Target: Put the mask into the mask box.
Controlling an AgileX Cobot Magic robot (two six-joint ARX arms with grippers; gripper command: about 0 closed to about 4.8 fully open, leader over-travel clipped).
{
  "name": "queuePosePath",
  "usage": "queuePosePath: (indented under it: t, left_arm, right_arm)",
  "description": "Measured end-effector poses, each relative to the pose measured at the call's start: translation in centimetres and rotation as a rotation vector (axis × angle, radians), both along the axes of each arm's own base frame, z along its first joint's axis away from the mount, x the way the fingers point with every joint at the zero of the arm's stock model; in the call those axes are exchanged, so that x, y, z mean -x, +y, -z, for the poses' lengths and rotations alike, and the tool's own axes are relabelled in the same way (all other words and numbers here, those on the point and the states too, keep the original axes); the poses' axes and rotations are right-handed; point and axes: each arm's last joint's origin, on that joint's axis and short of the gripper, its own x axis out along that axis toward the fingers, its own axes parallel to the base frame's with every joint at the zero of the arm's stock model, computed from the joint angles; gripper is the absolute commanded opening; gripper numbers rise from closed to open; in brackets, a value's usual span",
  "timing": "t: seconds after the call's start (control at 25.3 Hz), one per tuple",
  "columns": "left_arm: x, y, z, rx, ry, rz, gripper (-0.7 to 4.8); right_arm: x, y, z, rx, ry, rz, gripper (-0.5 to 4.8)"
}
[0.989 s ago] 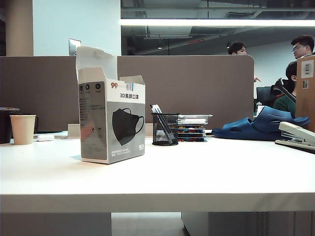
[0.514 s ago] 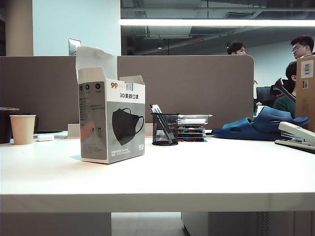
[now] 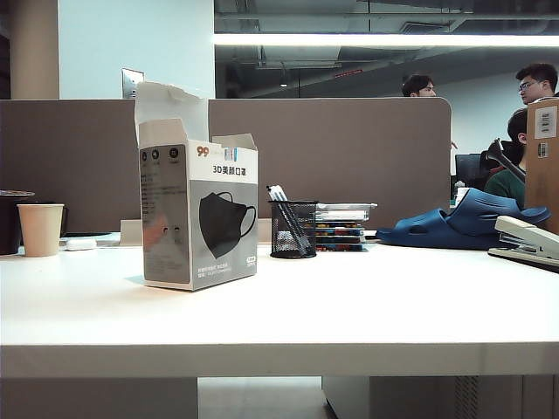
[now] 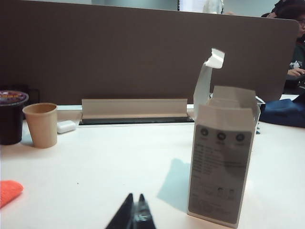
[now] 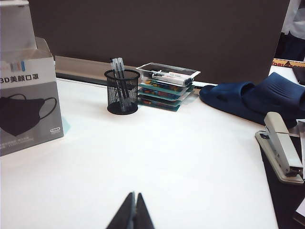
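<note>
Jaws pressed together and empty on my left gripper (image 4: pixel 135 215) and right gripper (image 5: pixel 133 213), both short of the light, tippable mask box (image 3: pixel 198 207); no mask visible.

A white table (image 3: pixel 367 305) carries a black mesh pen cup (image 3: pixel 293 230) holding pens, just beside a stack of clear trays (image 3: pixel 342 226) with coloured contents. A blue slipper (image 3: pixel 463 223) lies near a grey stapler (image 3: pixel 527 242) at one end. At the other end stand a paper cup (image 3: pixel 40 229), a dark cup (image 4: pixel 10 117) and an orange cloth (image 4: pixel 9 191).
</note>
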Motion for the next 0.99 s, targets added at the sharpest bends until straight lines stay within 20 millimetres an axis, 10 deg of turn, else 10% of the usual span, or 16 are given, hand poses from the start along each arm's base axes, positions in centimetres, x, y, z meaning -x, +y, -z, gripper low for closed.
queuePosePath:
  t: [0.99]
  left_arm:
    - [-0.5, 0.0, 1.8, 0.007, 0.022, 0.005, -0.06]
  right_arm:
    - [-0.4, 0.1, 1.8, -0.001, -0.002, -0.023, -0.05]
